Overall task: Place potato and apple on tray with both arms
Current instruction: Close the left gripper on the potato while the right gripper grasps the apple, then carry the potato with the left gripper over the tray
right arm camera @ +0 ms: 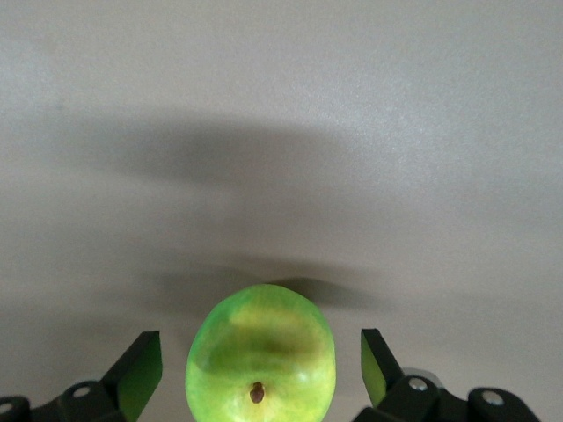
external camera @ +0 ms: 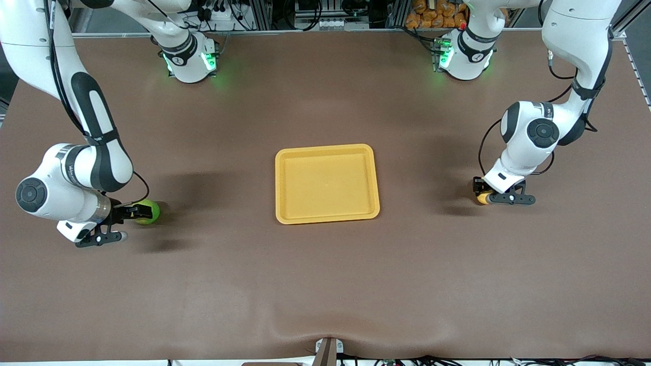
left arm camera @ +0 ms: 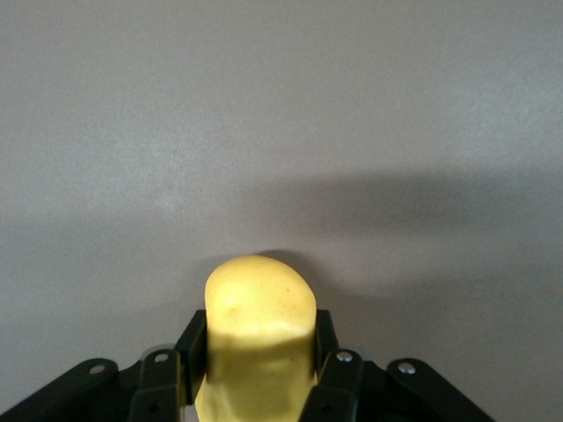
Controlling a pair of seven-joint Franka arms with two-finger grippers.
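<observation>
Left wrist view shows the left tool (left arm camera: 255,369) clamped on the potato (left arm camera: 258,330) at its middle; it looks firm and light. Right tool (right arm camera: 261,365) is spread around the apple (right arm camera: 260,369), round, smooth, likely slippery. Tray (external camera: 327,150) sits empty between them on the surface (external camera: 325,284).

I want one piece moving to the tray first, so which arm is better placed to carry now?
Probably the left: its tool is shut on the potato, while the right tool is open around the apple, not yet gripping.
</observation>
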